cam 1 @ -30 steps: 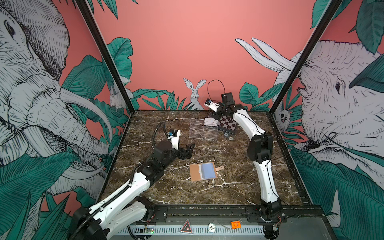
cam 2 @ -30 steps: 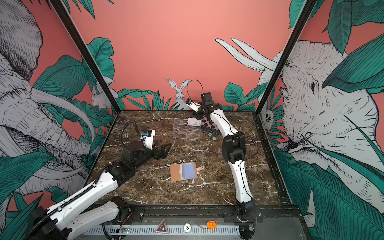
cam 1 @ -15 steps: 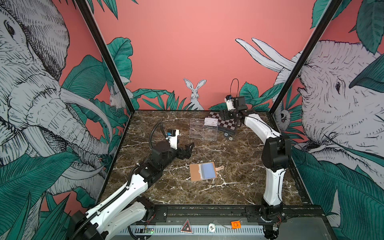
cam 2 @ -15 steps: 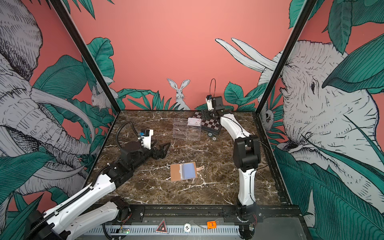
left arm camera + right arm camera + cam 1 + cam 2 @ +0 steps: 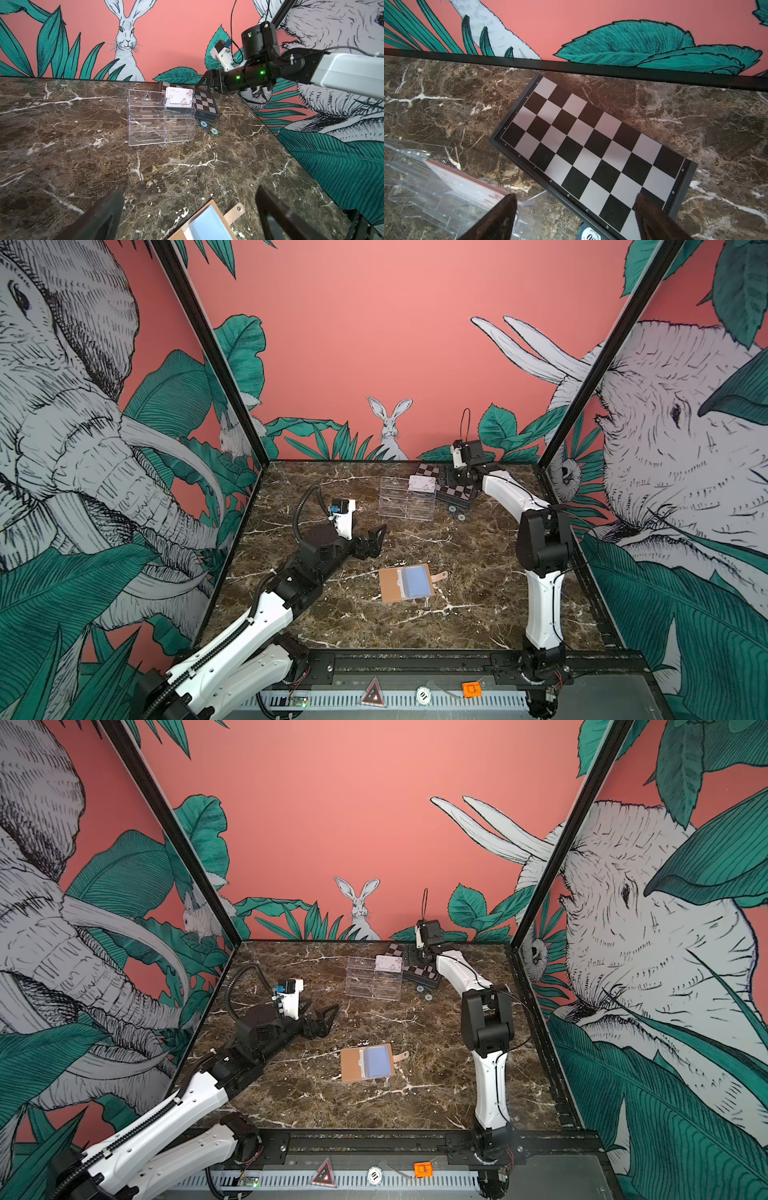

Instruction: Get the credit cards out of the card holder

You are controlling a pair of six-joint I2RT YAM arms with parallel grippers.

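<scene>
Card holder lies open on marble table, bluish sleeve up; sleeve contents indiscernible, near part cut off in left wrist view. One credit card stands in clear tray, back pocket beside checkered box. Left gripper spread, empty, near card holder. Right gripper spread, empty, over checkered box.

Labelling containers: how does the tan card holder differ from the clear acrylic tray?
The card holder lies flat and open; the acrylic tray rises in tiers. The holder is tan with a bluish sleeve; the tray is transparent, holding a white card. Both sit on the marble table.
</scene>
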